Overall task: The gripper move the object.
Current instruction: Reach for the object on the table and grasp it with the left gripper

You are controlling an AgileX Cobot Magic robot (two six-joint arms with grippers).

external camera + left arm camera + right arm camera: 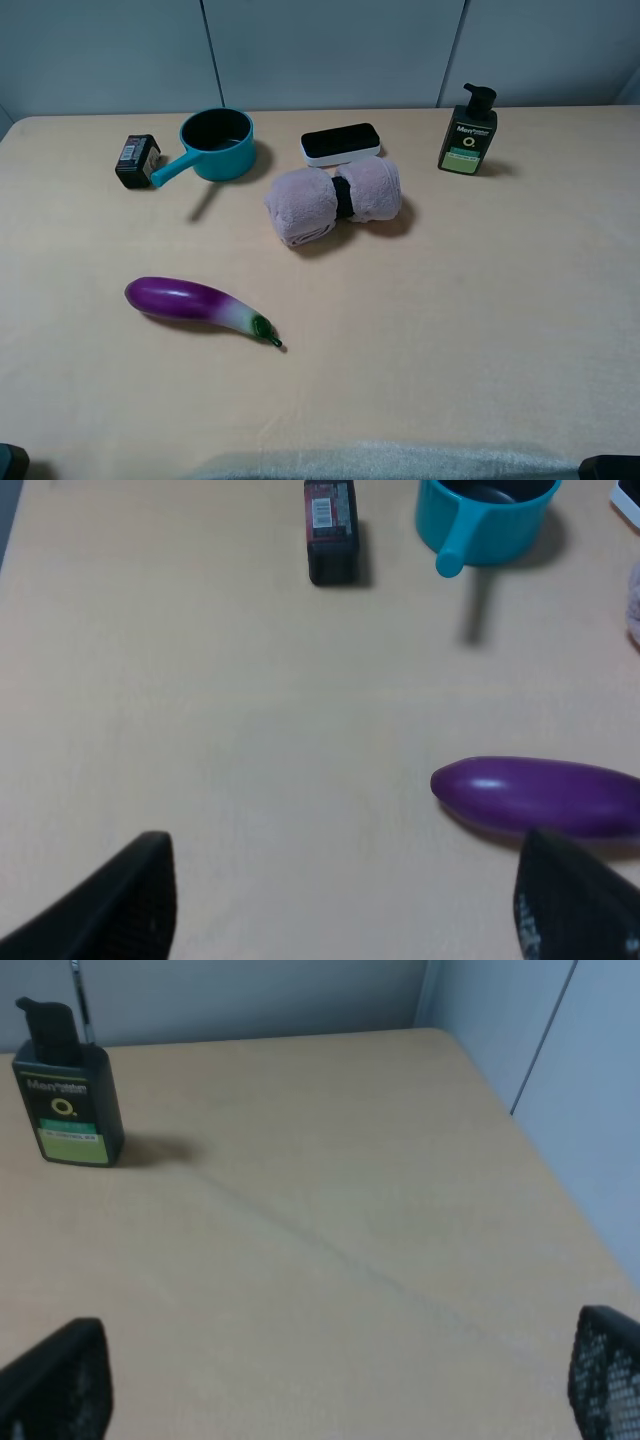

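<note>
From above, the rolled towel (335, 203) lies on the tabletop (480, 330) between the pan (217, 143) and the bottle (467, 132), with no claw near it.

At the left wrist, the left claw (338, 905) hangs open and empty. The eggplant (540, 795) is just ahead of one finger, and the towel is only a pale sliver well beyond.

At the right wrist, the right claw (335, 1380) is spread wide and empty, with the bottle well ahead and no towel shown.

A left reach would likely sweep the eggplant in its path. A pinch off the band could let the fluffy roll slump free.
</note>
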